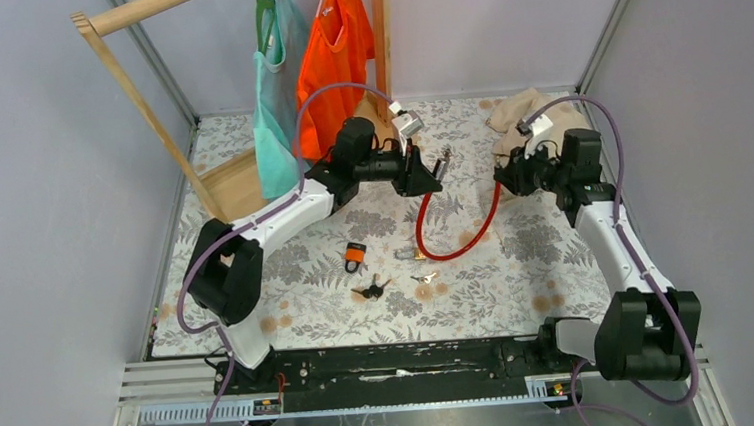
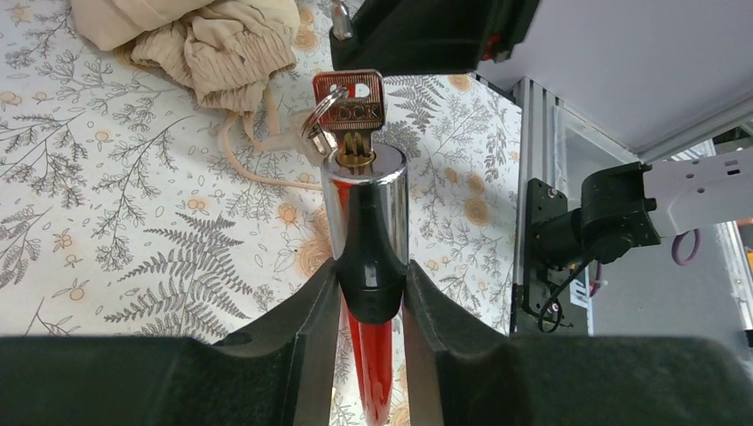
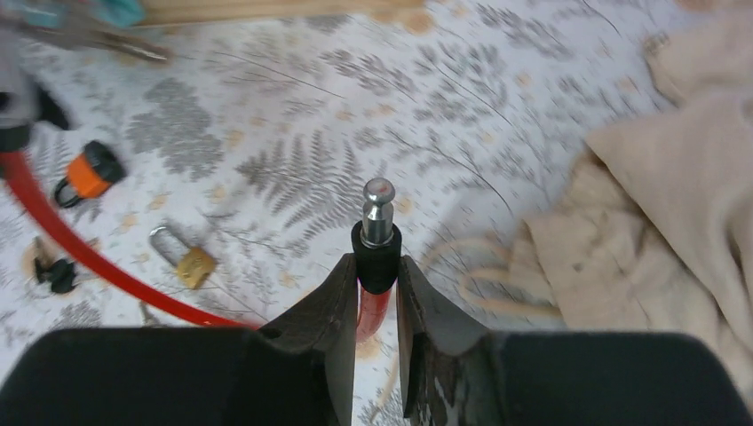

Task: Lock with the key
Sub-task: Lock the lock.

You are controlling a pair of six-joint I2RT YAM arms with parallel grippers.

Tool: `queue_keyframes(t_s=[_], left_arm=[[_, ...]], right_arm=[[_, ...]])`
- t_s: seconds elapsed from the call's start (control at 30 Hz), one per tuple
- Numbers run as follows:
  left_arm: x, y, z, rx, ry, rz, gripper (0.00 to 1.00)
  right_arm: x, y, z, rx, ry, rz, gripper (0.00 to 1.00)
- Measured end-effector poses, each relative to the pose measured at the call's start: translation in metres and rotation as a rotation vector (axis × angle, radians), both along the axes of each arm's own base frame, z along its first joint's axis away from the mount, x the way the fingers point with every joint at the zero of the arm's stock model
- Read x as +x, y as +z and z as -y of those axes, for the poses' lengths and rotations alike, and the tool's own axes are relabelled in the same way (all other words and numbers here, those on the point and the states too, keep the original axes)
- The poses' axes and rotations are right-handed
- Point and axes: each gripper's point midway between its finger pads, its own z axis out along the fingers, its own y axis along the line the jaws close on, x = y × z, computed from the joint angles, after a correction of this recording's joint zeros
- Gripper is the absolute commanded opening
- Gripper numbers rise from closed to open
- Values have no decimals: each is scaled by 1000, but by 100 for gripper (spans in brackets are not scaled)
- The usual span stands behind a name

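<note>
Nearest the arm bases, just in front of the red cable (image 1: pixel 452 236), a black key bunch (image 1: pixel 371 290), a small silver key (image 1: pixel 425 278), an orange padlock (image 1: pixel 356 256) and a brass padlock (image 3: pixel 188 260) lie on the flowered tabletop (image 1: pixel 518 283). The left fingers (image 2: pixel 330 288) are clamped on the black collar of the cable's chrome lock cylinder (image 2: pixel 364 200). The key (image 2: pixel 355 98) sits in its end, and its head reads "LOCK". The right fingers (image 3: pixel 342 284) are clamped on the collar of the cable's steel pin (image 3: pixel 377 213), well apart from the cylinder. Behind the cable lies a beige cloth (image 3: pixel 675 177).
</note>
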Motion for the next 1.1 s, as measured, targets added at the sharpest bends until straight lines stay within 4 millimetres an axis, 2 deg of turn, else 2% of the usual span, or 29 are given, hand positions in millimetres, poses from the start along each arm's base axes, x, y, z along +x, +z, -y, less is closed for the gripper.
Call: queue_keyframes(t_s=[0.07,0.23,0.5,0.9,1.1], left_arm=[[1,-1,2,11,-10,15,0],[2,-8,5,41,-30,35,0],[-3,-23,6,75,-66,45,0],[-3,-26,4,73,-70,41,0],[-4,-21,3,41,-79,15,0]], right_arm=[[-4,12,-19,5,87,51,0],[-13,24,-49,-3,231,97,0],[-34,21,-91,-41,405,114,0],[-37,14,-100,-121,429,130,0],[-46,9,-108,-132,468,112,0]])
